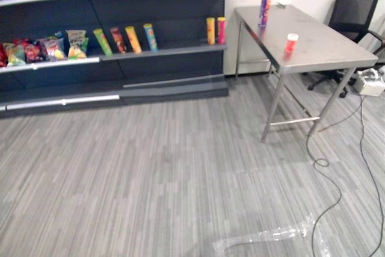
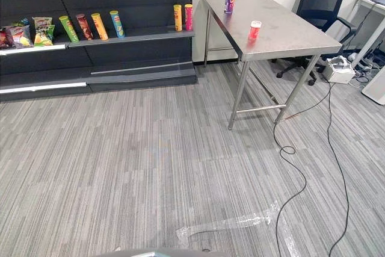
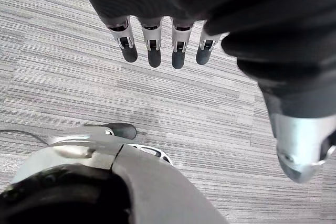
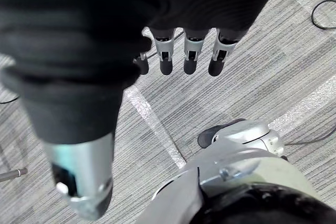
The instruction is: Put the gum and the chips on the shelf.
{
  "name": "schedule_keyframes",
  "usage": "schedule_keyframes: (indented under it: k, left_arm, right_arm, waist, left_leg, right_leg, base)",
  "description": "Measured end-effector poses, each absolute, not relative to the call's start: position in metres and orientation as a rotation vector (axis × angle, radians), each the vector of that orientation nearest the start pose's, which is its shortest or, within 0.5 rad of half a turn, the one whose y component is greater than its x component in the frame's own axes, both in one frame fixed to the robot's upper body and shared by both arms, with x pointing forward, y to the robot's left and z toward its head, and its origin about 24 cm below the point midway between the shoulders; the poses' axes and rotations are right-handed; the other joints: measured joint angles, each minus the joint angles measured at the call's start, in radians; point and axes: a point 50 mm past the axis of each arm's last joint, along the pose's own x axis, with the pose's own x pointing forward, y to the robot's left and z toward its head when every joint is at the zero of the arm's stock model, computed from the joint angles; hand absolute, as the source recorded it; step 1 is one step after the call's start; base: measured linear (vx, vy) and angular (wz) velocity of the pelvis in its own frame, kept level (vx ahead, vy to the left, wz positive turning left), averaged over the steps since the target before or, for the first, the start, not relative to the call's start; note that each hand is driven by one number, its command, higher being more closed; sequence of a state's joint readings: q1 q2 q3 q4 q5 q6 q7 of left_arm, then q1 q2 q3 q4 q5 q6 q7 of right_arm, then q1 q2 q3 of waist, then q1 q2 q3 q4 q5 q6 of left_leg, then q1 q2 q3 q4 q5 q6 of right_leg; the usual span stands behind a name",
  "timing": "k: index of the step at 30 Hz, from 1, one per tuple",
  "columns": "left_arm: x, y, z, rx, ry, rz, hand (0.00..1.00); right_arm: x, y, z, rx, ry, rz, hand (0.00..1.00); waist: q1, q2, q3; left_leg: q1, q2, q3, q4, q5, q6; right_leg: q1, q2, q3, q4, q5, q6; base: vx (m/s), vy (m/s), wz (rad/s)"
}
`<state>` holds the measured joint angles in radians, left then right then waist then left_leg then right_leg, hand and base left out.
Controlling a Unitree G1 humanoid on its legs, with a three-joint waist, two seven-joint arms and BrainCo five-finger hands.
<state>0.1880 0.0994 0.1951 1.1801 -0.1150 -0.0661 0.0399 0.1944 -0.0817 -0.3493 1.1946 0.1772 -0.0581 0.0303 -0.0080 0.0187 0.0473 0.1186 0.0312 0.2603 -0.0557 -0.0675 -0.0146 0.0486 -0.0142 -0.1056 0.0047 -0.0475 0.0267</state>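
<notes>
The small red gum tub [image 1: 291, 42] and the tall purple chips can [image 1: 265, 8] stand apart on the grey steel table [image 1: 328, 49] (both upright), beside the dark shelf [image 1: 180, 49]. The left hand [image 3: 153, 43] and right hand [image 4: 190, 53] hang over striped grey carpet [image 1: 150, 167], fingers straight, holding nothing.

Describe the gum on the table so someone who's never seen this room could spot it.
Right of the dark shelf unit stands a steel table. The gum stands near its front left edge: a short red tub with a white lid, unlike the chips behind it, a tall purple can.
</notes>
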Motion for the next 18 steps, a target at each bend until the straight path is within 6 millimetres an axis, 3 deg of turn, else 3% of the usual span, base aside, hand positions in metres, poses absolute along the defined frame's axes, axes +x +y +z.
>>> schedule_keyframes:
  k: [7, 18]
  left_arm:
    - [0.030, 0.212, -0.172, -0.106, 1.251, 0.395, 0.00]
    - [0.030, 0.212, -0.172, -0.086, 1.240, 0.409, 0.00]
  right_arm:
    - [0.023, -0.216, -0.172, 0.313, 1.221, -0.536, 0.00]
    - [0.033, -0.218, -0.170, 0.223, 1.181, -0.534, 0.00]
  waist:
    - [0.000, -0.003, 0.029]
    - [0.002, -0.005, 0.032]
  left_leg:
    - [0.029, -0.002, 0.032, -0.013, -0.014, -0.022]
    - [0.030, 0.003, 0.039, -0.014, -0.016, -0.024]
  right_leg:
    - [0.030, 0.000, 0.003, -0.027, 0.005, 0.009]
    - [0.032, 0.004, 0.003, -0.036, 0.005, 0.009]
  base:
    - [0.06, 0.005, -0.07]
    - [-0.02, -0.024, 0.00]
